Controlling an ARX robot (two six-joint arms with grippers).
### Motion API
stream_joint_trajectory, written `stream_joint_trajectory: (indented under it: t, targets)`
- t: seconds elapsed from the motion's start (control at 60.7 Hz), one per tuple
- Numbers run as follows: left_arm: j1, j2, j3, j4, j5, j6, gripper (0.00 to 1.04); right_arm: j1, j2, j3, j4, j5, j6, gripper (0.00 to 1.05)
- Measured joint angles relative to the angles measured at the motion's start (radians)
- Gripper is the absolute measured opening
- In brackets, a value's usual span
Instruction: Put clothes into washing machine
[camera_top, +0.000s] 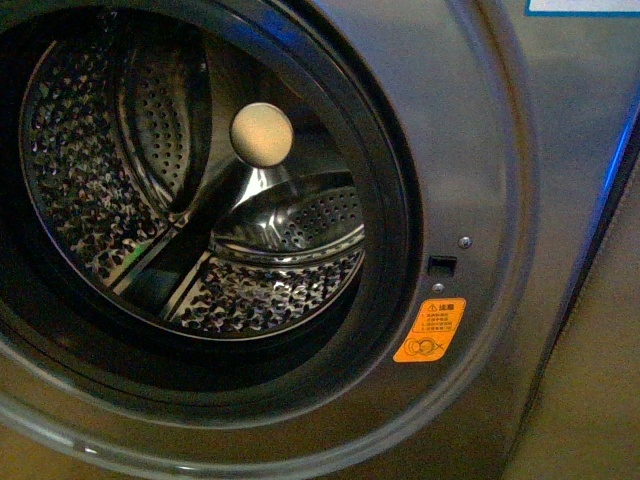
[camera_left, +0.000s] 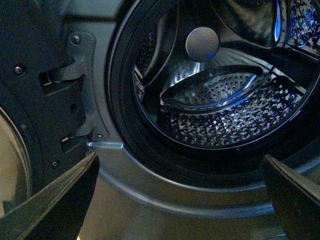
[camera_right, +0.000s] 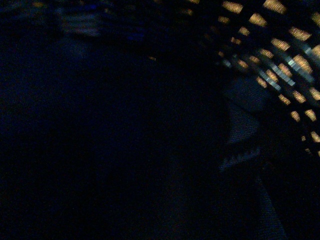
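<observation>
Facing the open washing machine (camera_top: 480, 150), the left pincer (camera_left: 179, 156) is hovering wide and empty, likely waiting to help.
No clothes are showing in the drum (camera_top: 100, 180); the right wrist view is dark, so I cannot tell the right pincer's state.

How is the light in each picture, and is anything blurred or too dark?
Front view: sharp enough, glare on the steel drum, blue light along the washing machine right edge. Left wrist view: blue reflections in the drum, the left end effector's fingers out of focus. Right wrist view: dark, nothing readable.
</observation>
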Motion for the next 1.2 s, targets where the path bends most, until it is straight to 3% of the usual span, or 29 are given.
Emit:
stream_joint_trajectory:
  t: [0.807,1.203]
  targets:
    - [0.000,0.000,0.000,0.000,0.000,0.000,0.98,-0.031,0.114,0.063,0.011,0.007,-0.036,0.97]
    - [0.000,0.000,0.000,0.000,0.000,0.000,0.98,-0.043,0.122,0.059,0.099,0.030,-0.001,0.41]
